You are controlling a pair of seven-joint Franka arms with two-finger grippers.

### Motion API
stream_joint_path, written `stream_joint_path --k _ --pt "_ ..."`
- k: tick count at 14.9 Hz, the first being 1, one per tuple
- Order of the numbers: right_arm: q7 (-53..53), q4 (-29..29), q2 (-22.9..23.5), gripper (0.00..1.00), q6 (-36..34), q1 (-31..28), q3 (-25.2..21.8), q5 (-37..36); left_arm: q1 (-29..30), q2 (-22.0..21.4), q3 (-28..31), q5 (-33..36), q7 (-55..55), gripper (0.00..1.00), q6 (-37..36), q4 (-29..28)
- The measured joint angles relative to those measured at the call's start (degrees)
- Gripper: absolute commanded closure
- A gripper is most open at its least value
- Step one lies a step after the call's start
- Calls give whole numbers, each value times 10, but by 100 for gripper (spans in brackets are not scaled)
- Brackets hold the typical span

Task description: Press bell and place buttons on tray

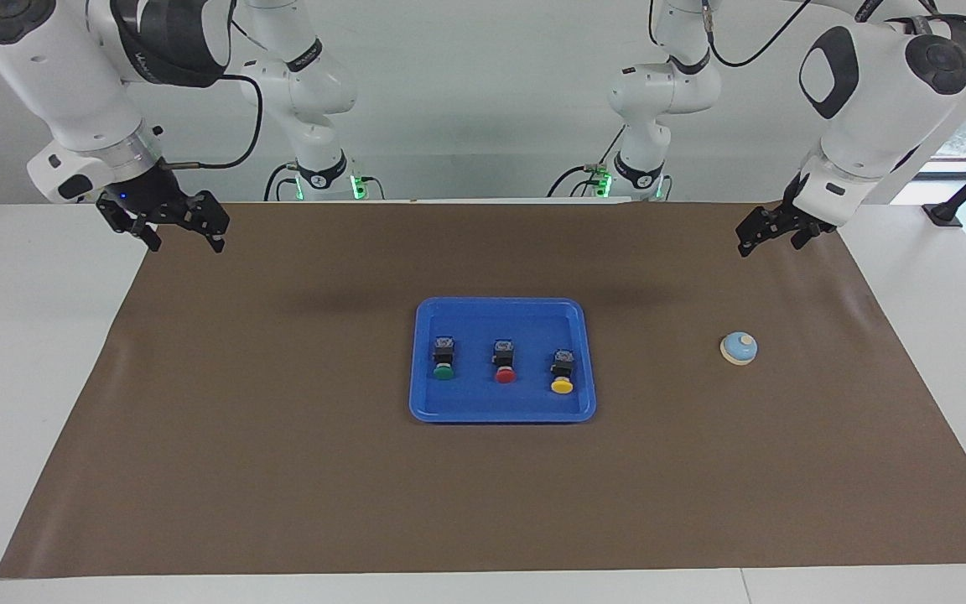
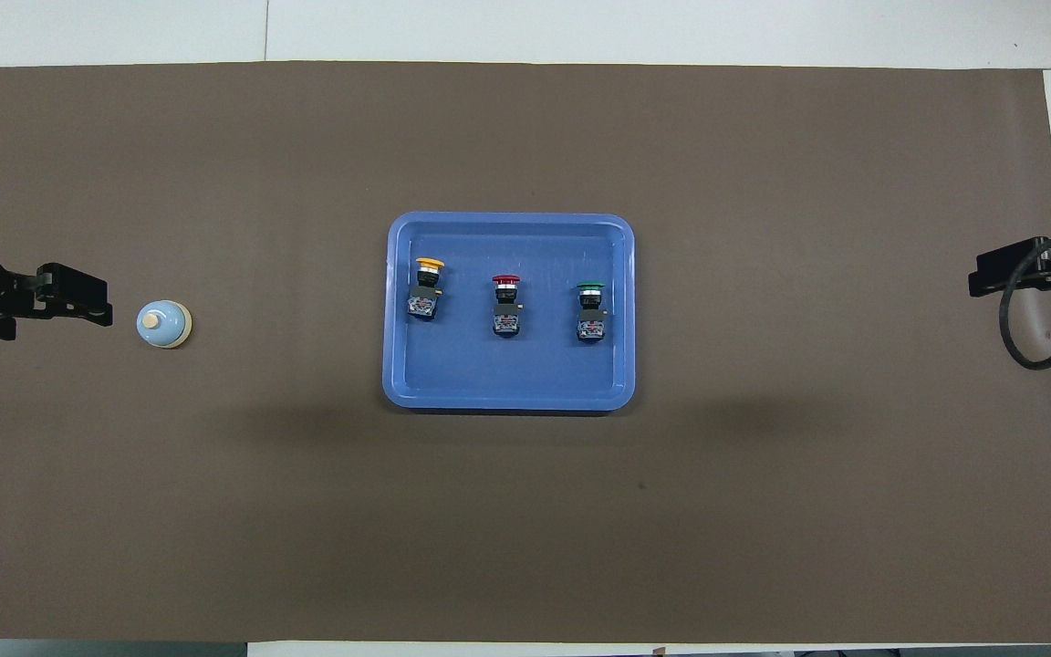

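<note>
My blue tray (image 1: pixel 423 361) sits flat mid-table on the brown mat (image 1: pixel 282 470), and all three buttons lie inside it in a row, black bodies toward my bases, caps pointing away. The green button (image 1: pixel 443 362) is toward my right arm's end, the red button (image 1: pixel 504 364) in the middle, the yellow button (image 1: pixel 563 372) toward my left arm's end. The bell (image 1: pixel 739 347) stands upright on the mat, well apart from the tray, toward my left arm's end.

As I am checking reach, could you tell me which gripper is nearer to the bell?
Left. The left gripper hangs raised at the bell's end of the table; the right gripper waits at the other end, past the tray.
</note>
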Motion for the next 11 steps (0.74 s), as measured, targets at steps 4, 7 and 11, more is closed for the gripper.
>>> stream_joint_path --k 4,7,11 --pt "0 0 0 0 0 0 0 0 0 1 0 0 0 0 -33 36" --pt "0 0 0 0 0 0 0 0 -1 3 -1 0 0 0 -34 42" --pt "0 0 0 0 0 0 0 0 -2 7 -1 0 0 0 -23 42"
